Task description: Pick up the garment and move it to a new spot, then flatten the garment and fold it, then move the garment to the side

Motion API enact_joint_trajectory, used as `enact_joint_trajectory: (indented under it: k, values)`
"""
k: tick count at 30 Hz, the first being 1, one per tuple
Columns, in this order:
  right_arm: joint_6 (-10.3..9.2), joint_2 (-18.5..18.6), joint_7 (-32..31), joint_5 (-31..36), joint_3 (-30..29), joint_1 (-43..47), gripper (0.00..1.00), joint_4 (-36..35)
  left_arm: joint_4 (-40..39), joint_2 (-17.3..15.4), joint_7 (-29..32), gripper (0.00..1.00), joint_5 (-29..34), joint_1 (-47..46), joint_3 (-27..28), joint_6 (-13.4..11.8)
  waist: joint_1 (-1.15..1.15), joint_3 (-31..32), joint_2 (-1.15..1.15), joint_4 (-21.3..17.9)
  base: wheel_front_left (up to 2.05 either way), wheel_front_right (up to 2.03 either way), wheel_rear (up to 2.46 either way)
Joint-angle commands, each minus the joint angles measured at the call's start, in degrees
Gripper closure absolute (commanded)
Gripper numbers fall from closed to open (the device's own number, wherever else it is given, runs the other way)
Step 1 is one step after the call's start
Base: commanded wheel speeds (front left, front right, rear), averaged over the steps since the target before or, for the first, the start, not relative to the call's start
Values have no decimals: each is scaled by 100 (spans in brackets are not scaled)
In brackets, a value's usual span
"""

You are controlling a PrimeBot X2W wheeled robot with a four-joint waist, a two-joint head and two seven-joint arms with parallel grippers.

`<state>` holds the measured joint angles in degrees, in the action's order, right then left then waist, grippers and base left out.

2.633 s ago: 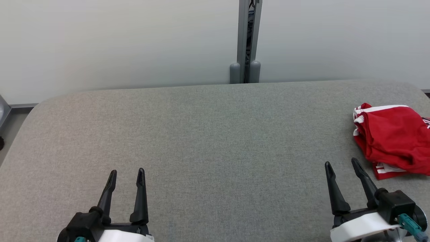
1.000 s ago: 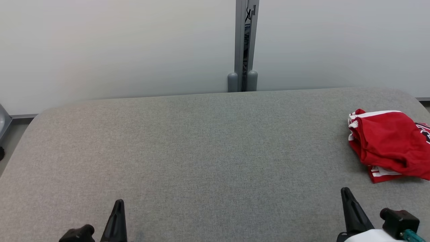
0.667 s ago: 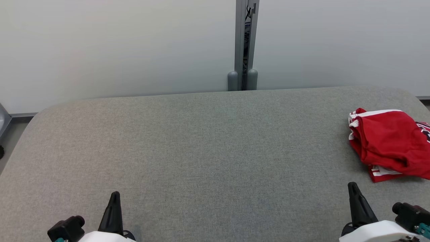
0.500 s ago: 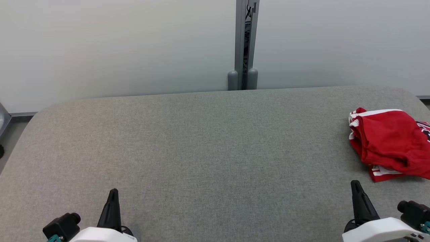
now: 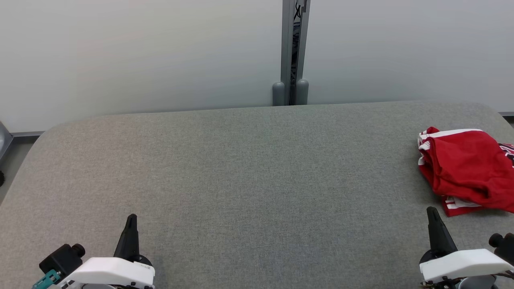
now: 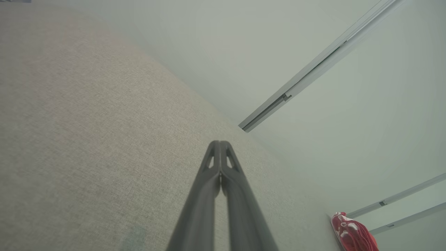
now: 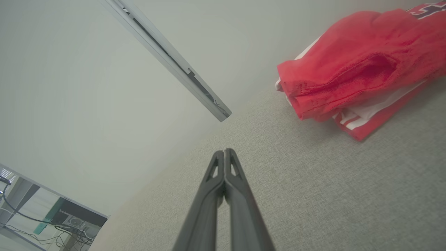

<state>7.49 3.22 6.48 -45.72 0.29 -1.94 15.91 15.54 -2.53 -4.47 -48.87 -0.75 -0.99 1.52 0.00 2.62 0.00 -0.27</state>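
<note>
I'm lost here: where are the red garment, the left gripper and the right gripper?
red garment [image 5: 468,166], head view, middle of the red cloth.
left gripper [image 6: 220,143], left wrist view, where its shut fingertips meet.
right gripper [image 7: 224,151], right wrist view, where its shut fingertips meet.

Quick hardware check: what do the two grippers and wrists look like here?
The left gripper and right gripper match: two long dark tapering fingers with slotted cut-outs near the tips, and a white wrist cover. A teal connector shows at the left wrist.
</note>
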Motion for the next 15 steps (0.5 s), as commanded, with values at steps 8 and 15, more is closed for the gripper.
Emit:
enact_joint_trajectory:
  k: [8,15]
  values:
    - [1,8,-175,-678,-144,-226,100,-23,46,-24,180,100,-626,-352,126,108,0,-26,0,2,0,0,0]
    - [1,4,-294,-1153,-233,-294,100,-5,121,-27,316,100,-1071,-483,198,171,0,-49,0,4,0,0,0]
